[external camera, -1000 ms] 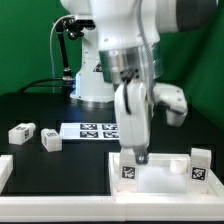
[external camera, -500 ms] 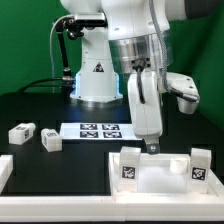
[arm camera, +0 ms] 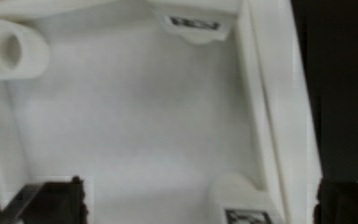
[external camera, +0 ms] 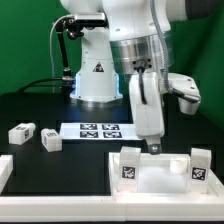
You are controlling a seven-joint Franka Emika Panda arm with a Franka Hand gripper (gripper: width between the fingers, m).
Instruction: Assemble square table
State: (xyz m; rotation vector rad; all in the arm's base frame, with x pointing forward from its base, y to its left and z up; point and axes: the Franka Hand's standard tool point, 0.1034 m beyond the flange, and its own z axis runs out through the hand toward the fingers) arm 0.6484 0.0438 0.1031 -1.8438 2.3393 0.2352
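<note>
Writing: none readable, only black-and-white tags on marker board (external camera: pixel 95 129) and furniture parts | End effector (external camera: pixel 152 147): jaws spread wide, empty, hanging just over square table slab (external camera: pixel 160 180) | Slab: on bench (external camera: pixel 70 160), in front of marker board, two upright legs (external camera: pixel 129 164) on it | Two loose legs (external camera: pixel 20 131): beside marker board, exterior view's left

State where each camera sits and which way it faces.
Exterior view: off the arm, facing across the black table at the arm, its base and the square table; the open end effector hangs above that.
Wrist view: on the wrist, looking down into the square table's recessed underside; only the end effector's fingertips show.
Shared: the square table and the end effector.
</note>
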